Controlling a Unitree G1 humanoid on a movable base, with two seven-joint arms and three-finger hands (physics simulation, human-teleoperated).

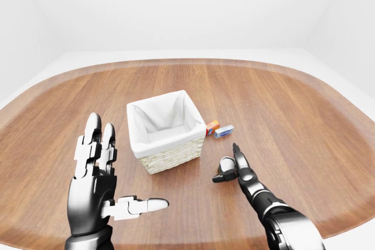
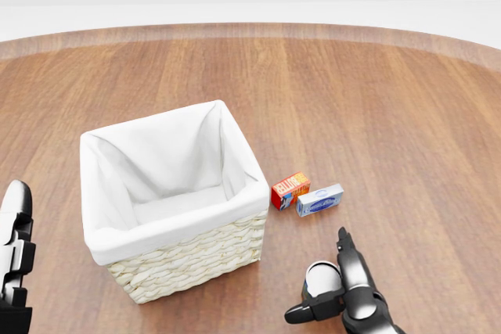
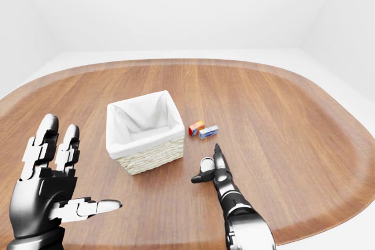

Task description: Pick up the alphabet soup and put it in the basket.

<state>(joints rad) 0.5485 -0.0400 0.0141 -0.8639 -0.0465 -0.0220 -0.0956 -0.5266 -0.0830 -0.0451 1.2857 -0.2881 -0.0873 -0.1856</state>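
The right hand (image 2: 333, 291) is at the alphabet soup (image 2: 319, 278), grip cannot be judged; next, lifting it leftward over the basket (image 2: 176, 228); left hand (image 1: 96, 182) spread open.

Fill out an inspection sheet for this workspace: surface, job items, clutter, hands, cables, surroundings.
Surface: wooden table with rounded edge, bare wood over most of it.
Job's things: basket, wicker with white cloth lining, nothing seen inside; a small can, likely the alphabet soup, at the right hand; label not readable.
Clutter: red-orange box and blue-white box, side by side, just right of the basket.
Grippers: left hand open, raised, holding nothing; right hand against the can, grip cannot be judged.
Cables: nothing seen.
Surroundings: plain white walls and floor, nothing else seen.
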